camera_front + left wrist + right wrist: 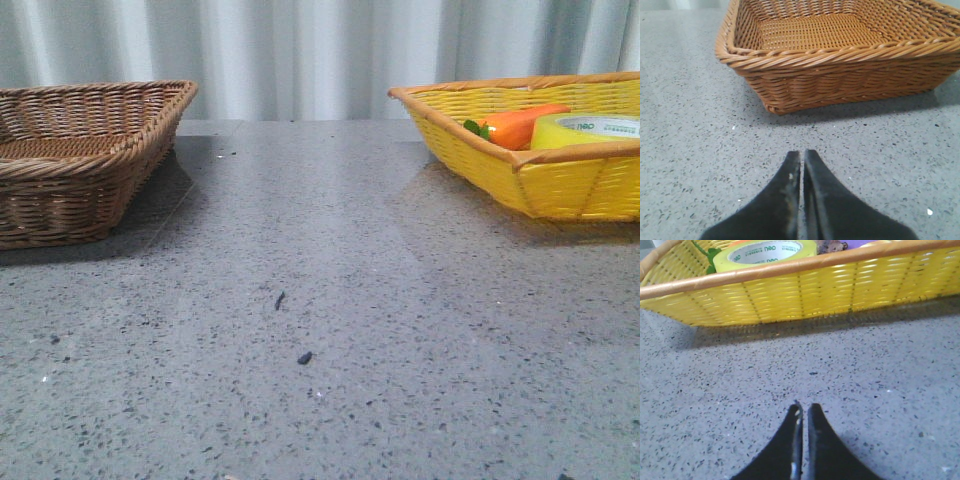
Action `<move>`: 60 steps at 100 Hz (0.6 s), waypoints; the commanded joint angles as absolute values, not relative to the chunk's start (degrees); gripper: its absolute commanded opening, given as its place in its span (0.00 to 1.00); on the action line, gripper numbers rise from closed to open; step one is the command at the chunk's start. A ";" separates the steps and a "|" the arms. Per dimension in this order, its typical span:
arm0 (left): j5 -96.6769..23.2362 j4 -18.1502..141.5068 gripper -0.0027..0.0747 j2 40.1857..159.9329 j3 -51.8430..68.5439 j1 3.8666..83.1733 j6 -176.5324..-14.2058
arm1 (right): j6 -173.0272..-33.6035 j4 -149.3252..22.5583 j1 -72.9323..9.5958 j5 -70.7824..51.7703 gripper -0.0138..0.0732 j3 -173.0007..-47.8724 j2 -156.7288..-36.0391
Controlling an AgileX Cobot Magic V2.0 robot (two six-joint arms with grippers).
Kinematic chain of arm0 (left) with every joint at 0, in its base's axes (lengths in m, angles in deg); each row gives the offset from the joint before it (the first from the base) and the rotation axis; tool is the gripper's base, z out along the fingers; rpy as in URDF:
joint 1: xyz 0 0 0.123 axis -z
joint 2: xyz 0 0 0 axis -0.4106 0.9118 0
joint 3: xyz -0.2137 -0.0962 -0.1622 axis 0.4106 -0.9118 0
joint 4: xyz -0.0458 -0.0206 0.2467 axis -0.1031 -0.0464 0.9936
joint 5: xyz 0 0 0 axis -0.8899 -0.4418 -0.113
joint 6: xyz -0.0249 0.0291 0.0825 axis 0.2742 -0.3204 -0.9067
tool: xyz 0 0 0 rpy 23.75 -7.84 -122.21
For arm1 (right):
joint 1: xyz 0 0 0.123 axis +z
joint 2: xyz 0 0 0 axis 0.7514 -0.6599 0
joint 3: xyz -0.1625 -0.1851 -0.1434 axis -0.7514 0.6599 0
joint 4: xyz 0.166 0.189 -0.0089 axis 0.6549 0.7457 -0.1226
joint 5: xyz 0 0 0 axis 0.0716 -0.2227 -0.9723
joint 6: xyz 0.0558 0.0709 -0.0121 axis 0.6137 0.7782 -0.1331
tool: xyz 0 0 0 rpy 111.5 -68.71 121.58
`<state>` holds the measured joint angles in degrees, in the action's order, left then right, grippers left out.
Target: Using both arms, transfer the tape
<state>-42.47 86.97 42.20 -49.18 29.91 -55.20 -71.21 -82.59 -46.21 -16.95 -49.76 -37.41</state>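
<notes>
While both arms sit low over the grey speckled bench (320, 330), the tape (588, 129) lies flat inside the yellow basket (560, 185) at the far right of the front view, its white core ring facing up. Right beside it in that same basket, the orange carrot (520, 125) rests with its green top (478, 128) pointing toward the middle of the bench; whether carrot and tape touch, I cannot tell. Over on the far left stands the brown wicker basket (70, 170), well apart from the yellow one.

Switching to the right wrist view, the right gripper (803, 410) is down near the bench, jaws clenched together with only a thin slit between the 2 black tips and nothing between them. Ahead of it rises the yellow basket's woven wall (805, 292), and the tape pokes up over the tan rim, green print showing on the core.

Now the left wrist view: the left gripper (801, 156) is likewise clenched on nothing, 2 dark tips pressed nearly together above the bench. The brown basket sits ahead of it, apart from the tips, its woven floor (810, 30) in sight.
</notes>
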 commanded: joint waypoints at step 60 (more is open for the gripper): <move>-37.77 86.89 0.01 40.59 -49.72 29.84 -54.74 | -71.47 -83.59 -46.48 -4.19 0.08 -48.03 -36.35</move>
<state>-42.47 86.97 42.20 -49.18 29.91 -55.20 -71.21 -82.59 -46.21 -10.08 -49.41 -37.41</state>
